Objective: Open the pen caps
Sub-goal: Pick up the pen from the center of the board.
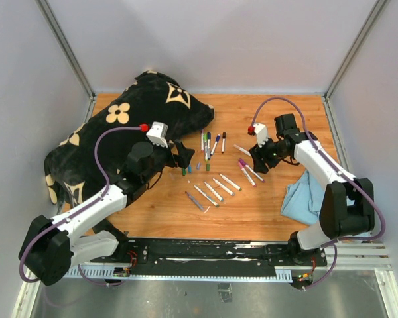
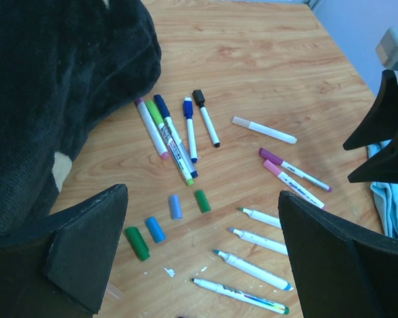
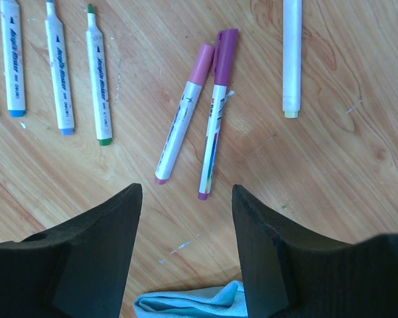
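Several capped markers (image 1: 209, 142) lie side by side at mid-table; the left wrist view shows their pink, green, blue (image 2: 160, 103) and black (image 2: 199, 97) pen caps. Loose caps lie near them: green (image 2: 136, 243), blue (image 2: 154, 229), pale blue (image 2: 175, 206) and green (image 2: 202, 201). Several uncapped markers (image 2: 252, 268) lie to their right. A pink-capped marker (image 3: 201, 63) and a purple-capped marker (image 3: 225, 46) lie just ahead of my right gripper (image 3: 186, 189), which is open and empty. My left gripper (image 2: 202, 195) is open and empty above the loose caps.
A black bag with cream flowers (image 1: 119, 129) fills the back left, close to my left arm. A pale blue cloth (image 1: 305, 195) lies at the right, under my right arm. A white capped marker (image 3: 291, 59) lies beyond the purple one. White walls enclose the table.
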`<action>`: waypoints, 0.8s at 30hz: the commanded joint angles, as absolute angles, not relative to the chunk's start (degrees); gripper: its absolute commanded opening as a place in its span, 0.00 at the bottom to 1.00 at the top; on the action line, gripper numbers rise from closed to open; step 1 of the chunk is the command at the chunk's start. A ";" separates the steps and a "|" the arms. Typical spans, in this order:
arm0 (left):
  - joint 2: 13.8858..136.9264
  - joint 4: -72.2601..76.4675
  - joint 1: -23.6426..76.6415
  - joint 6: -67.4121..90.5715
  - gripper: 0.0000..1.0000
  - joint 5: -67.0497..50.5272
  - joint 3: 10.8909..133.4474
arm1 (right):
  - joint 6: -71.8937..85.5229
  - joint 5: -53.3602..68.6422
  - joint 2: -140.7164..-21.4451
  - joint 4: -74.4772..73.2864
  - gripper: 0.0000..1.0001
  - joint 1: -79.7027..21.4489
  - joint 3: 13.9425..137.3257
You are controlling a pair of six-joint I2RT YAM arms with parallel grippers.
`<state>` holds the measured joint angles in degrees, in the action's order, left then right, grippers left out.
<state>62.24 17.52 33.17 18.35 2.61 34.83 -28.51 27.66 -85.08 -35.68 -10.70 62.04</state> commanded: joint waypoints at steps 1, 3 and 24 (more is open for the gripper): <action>60.82 19.39 32.78 17.49 0.99 2.70 33.89 | -27.80 24.36 -86.40 -35.58 0.58 -12.21 61.94; 60.82 19.40 32.78 17.53 0.99 2.72 33.87 | -27.62 23.79 -86.92 -35.56 0.58 -12.30 61.95; 60.72 19.56 32.78 17.58 0.99 2.63 33.73 | -26.45 19.53 -90.58 -35.57 0.58 -13.73 62.82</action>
<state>61.82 17.82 33.17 18.26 2.63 34.15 -27.62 21.69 -89.32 -35.42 -12.34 62.06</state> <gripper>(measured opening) 0.993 0.582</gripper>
